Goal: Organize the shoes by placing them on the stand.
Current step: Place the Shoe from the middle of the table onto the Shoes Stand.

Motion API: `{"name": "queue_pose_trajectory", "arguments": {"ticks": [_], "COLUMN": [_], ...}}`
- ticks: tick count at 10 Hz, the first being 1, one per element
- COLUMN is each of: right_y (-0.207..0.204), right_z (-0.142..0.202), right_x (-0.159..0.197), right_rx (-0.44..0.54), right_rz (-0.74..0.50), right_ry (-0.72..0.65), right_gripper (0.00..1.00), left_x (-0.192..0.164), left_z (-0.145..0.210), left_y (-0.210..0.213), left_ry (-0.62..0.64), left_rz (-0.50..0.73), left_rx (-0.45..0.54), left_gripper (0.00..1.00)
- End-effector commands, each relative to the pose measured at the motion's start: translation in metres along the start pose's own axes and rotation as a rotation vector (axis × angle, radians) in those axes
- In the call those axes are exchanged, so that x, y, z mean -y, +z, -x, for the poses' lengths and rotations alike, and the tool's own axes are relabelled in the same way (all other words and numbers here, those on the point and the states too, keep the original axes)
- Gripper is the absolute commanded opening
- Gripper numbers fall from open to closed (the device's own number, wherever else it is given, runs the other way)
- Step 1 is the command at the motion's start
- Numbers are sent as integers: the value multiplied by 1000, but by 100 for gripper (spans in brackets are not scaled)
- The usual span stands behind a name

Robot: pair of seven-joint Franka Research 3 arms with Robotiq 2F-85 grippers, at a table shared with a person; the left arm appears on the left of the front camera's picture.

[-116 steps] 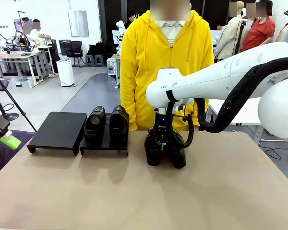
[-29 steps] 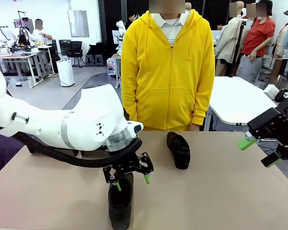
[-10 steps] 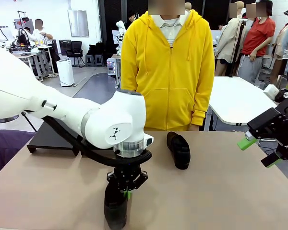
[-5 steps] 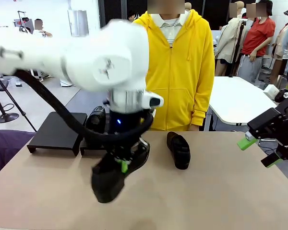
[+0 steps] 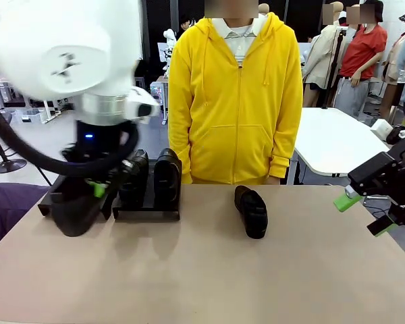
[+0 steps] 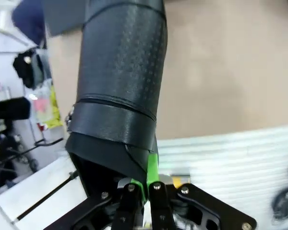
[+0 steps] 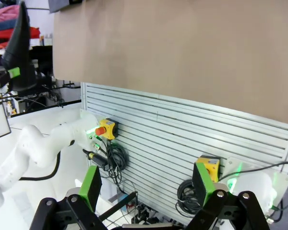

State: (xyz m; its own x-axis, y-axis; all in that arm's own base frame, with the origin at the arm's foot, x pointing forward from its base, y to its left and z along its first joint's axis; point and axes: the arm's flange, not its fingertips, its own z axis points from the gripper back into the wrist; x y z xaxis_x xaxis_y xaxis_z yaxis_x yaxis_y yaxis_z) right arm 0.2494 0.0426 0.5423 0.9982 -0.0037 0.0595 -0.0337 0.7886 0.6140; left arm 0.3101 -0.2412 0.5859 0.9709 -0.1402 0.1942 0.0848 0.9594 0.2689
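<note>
Left gripper [image 6: 150, 160] pinching one shoe [image 6: 122, 72] (clear of the table [image 5: 256, 283]) | right gripper [image 5: 361, 214] jaws apart, empty

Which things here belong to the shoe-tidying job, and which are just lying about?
Belonging: carried shoe in the left end effector; loose shoe; two shelved shoes; stand.
Lying about: white side table; yellow button box.
</note>
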Motion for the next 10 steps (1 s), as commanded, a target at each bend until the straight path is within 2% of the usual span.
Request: {"name": "queue_pose_trajectory", "arguments": {"ticks": [1, 3, 6, 8, 9, 10], "right_y": [3, 3, 3, 3, 3, 3], "right_z": [-1, -1, -1, -1, -1, -1], "right_x": [-4, -4, -4, -4, -4, -4], "right_rx": [-1, -1, -1, -1, -1, -1], "right_rz": [-32, -32, -32, -32, -32, -32], "right_ry": [0, 0, 0, 0, 0, 0], "right_gripper": [100, 100, 100, 100, 100, 100], "left_x": [-64, -132, -206, -217, -213, -213], "left_z": [25, 31, 39, 42, 44, 44], "left_y": [-26, -52, -99, -112, -108, -108], "left_ry": [226, 344, 384, 417, 407, 407], "left_rz": [-116, -115, 25, 111, 4, 4], "left_rx": [123, 106, 29, 32, 9, 9], "left_gripper": [0, 0, 0, 0, 0, 0]}}
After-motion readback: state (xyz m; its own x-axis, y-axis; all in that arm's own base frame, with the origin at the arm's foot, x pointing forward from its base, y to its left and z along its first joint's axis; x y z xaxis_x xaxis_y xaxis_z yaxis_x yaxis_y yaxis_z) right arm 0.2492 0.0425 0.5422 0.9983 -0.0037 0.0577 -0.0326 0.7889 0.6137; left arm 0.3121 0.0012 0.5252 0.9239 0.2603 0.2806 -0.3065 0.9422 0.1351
